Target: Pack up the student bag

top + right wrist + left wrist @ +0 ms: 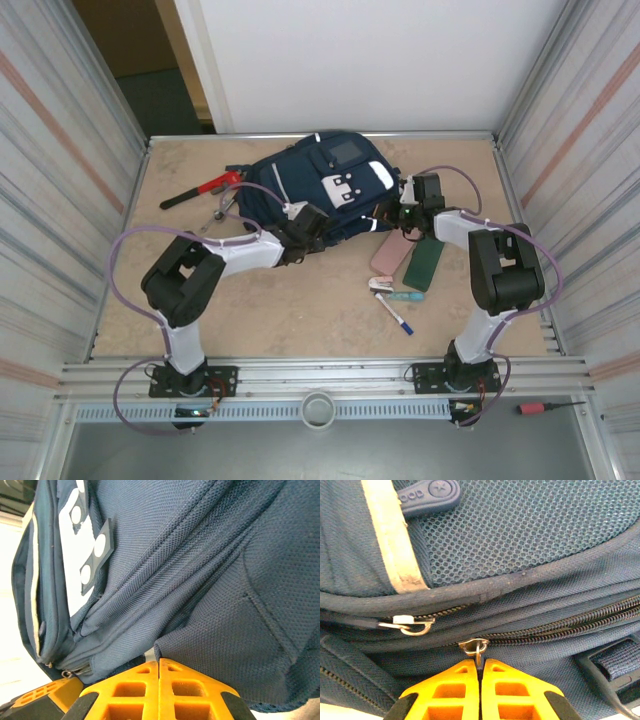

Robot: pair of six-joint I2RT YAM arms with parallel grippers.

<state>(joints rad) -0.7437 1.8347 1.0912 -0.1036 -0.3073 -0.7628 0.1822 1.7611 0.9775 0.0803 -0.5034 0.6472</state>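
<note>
In the overhead view, the student bag [325,180] lies at the far middle of the bench [250,300], and its zips look closed. The left claw [303,232] is at the bag's near left edge and the right claw [402,212] at its right side. The step in hand appears to be opening a compartment before anything goes in. A pink pouch [387,258], a dark green case [423,265] and a blue pen [397,315] lie near the right arm. Red-handled pliers [205,187] lie left of the bag.

In the left wrist view, the left claw [480,664] is pressed shut on the metal zipper pull [479,650] of the nearer zip. A second slider [407,625] sits just left on the next zip. The next move calls for a steady drag along the teeth without losing the small ring.

In the right wrist view, the right claw [159,662] is closed and seems to pinch a fold of the bag's fabric, probably to brace it. Slack cloth along the curved zip could snag the slider.
</note>
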